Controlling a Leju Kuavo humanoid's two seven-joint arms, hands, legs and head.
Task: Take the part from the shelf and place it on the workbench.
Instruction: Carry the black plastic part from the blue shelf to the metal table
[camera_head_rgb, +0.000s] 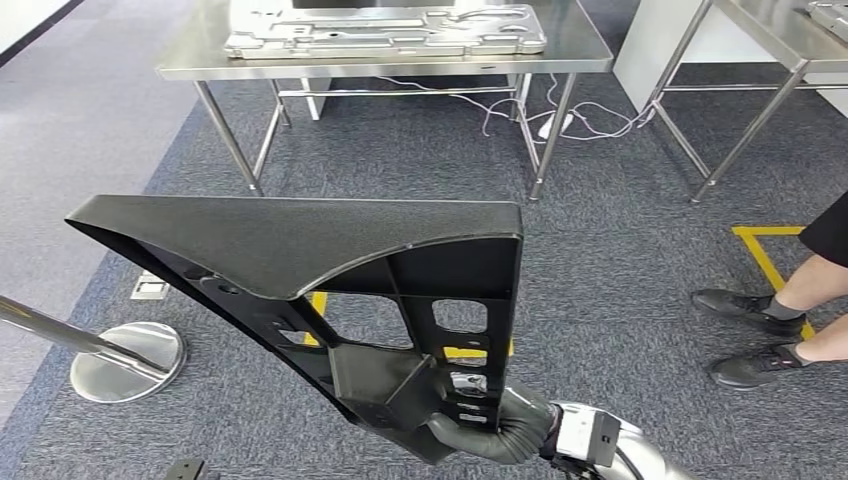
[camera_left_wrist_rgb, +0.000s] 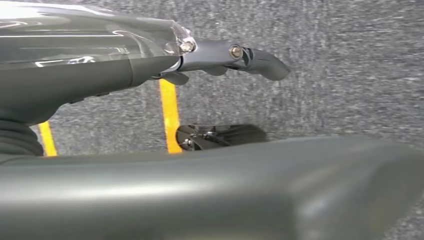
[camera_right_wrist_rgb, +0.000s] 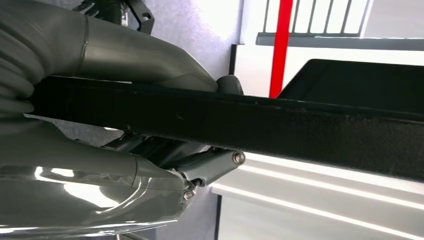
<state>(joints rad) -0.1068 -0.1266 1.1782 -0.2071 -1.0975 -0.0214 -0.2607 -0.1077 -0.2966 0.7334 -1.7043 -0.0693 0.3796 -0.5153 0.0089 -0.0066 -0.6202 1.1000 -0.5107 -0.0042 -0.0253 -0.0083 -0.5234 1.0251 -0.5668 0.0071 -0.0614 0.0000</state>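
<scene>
Part: large black ribbed plastic panel (camera_head_rgb: 300, 250), held above grey carpet | R hand (camera_right_wrist_rgb: 150, 125) clamps its edge | L hand (camera_left_wrist_rgb: 225, 55) fingers spread, holding nothing | steel workbench (camera_head_rgb: 590, 62) ahead

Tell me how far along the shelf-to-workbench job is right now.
Done: the black part is off the shelf and carried over carpet. In hand: the right hand grips its lower end, fingers clamped on its edge. Left: reach the steel workbench ahead, which already bears a metal panel, and set the part down.
</scene>
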